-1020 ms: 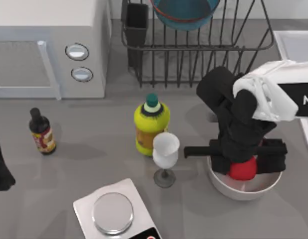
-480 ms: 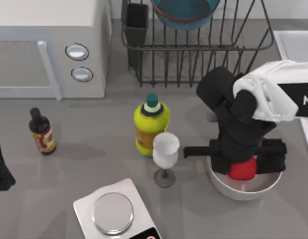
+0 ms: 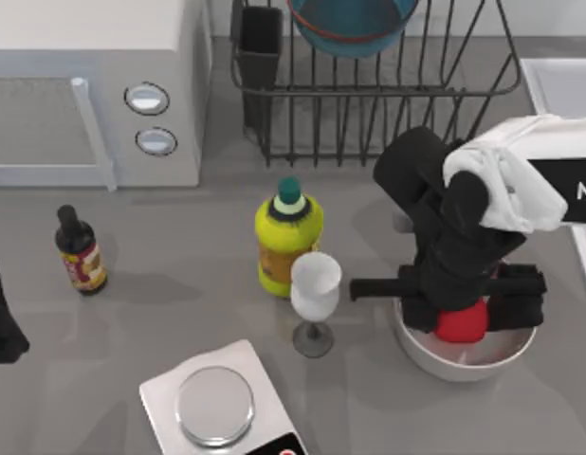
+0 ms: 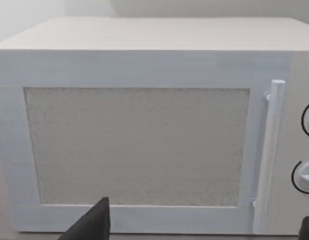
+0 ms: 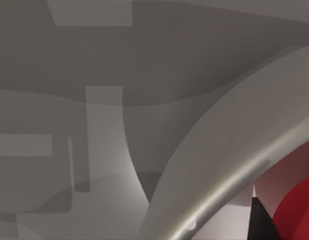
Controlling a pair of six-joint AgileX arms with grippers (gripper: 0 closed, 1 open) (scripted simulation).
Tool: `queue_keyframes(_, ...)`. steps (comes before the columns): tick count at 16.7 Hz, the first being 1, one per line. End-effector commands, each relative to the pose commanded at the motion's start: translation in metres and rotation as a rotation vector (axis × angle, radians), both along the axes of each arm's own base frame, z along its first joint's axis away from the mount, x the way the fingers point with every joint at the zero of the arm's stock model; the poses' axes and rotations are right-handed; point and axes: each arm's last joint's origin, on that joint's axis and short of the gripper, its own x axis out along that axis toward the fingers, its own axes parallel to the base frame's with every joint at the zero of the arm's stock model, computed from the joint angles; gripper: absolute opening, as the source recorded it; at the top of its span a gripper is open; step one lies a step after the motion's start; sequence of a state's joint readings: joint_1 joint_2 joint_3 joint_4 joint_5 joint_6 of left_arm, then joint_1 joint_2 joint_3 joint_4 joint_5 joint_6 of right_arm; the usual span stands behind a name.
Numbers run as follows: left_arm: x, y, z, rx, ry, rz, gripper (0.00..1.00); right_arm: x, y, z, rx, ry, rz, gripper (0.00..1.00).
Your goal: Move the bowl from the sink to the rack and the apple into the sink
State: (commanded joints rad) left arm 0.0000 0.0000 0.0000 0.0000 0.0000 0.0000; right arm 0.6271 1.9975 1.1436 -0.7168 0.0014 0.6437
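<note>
One half looks finished: the bowl [image 3: 353,24] sits in the rack [image 3: 388,104]. Nothing has shifted this past second; the right tool [image 3: 461,308] stays pinching the apple [image 3: 462,324] inside the white bowl [image 3: 464,358], lift pending.

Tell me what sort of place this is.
Most likely a kitchen counter, in simulation: a white microwave, a black wire dish rack holding a teal bowl, and a sink at the right edge.

White bowl rim [image 5: 229,175] curving across grey table [image 5: 94,60]; apple [image 5: 297,212] inside, beside dark fingertip [image 5: 259,220].
</note>
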Motion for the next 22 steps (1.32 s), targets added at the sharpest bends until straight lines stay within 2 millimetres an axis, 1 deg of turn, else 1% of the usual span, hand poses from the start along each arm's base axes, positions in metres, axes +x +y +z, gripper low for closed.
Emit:
queue_keyframes(2,0.000,0.000,0.000,0.000,0.000,0.000,1.00,0.000,0.000,0.000,0.000,0.000,0.000,0.00)
queue_keyframes(3,0.000,0.000,0.000,0.000,0.000,0.000,1.00,0.008,-0.005,0.028,0.016,-0.072,0.016,0.00)
queue_keyframes(5,0.000,0.000,0.000,0.000,0.000,0.000,1.00,0.009,-0.006,0.029,0.012,-0.065,0.010,0.00)
queue_keyframes(9,0.000,0.000,0.000,0.000,0.000,0.000,1.00,0.009,-0.018,0.034,-0.013,0.002,-0.021,0.00)
queue_keyframes(13,0.000,0.000,0.000,0.000,0.000,0.000,1.00,0.008,-0.026,0.051,-0.028,0.080,-0.040,0.00)
queue_keyframes(16,0.000,0.000,0.000,0.000,0.000,0.000,1.00,0.008,-0.024,0.074,-0.025,0.082,-0.036,0.00)
queue_keyframes(20,0.000,0.000,0.000,0.000,0.000,0.000,1.00,0.009,-0.011,0.114,0.001,-0.020,-0.001,0.00)
queue_keyframes(22,0.000,0.000,0.000,0.000,0.000,0.000,1.00,0.008,-0.005,0.127,0.014,-0.067,0.014,0.00)
